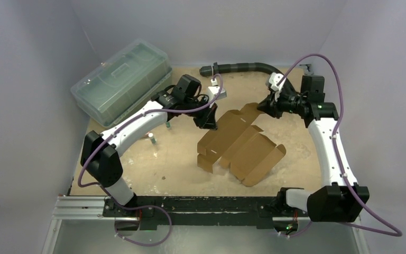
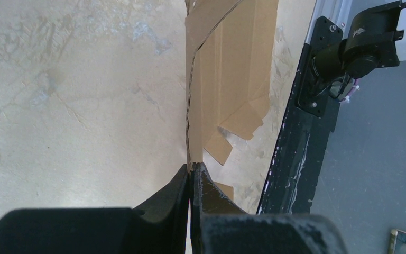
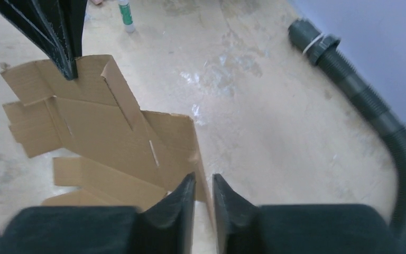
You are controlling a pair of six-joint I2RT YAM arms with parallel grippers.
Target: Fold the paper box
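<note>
**Paper box [image 1: 240, 145]: obscured areas, orientation, grip state**

**Obscured areas.** In the top view, the left gripper [image 1: 207, 123] and the right gripper [image 1: 261, 108] sit over the far edge of the box, so the contact points are hidden there. The left wrist view shows only a narrow strip of the box [image 2: 227, 79], seen nearly edge-on and cut off at the top of the frame. In the right wrist view, the gripper body hides the nearest flaps. A small white-and-green tube [image 3: 127, 13] is cut off at the top of the frame, and its type cannot be made out.

**Orientation.** The box is held up unfolded near the centre of the table [image 1: 153, 164], between the two grippers and the near rail [image 1: 201, 203]. Its long creases run diagonally, from near left to far right. Its far edge is lifted off the table, and the rest slopes down from it.

**Grip state.** The left gripper [image 2: 192, 172] is clamped on the box's edge. The right gripper [image 3: 204, 185] shows a narrow gap around a flap edge. Whether it pinches the flap cannot be told.
</note>
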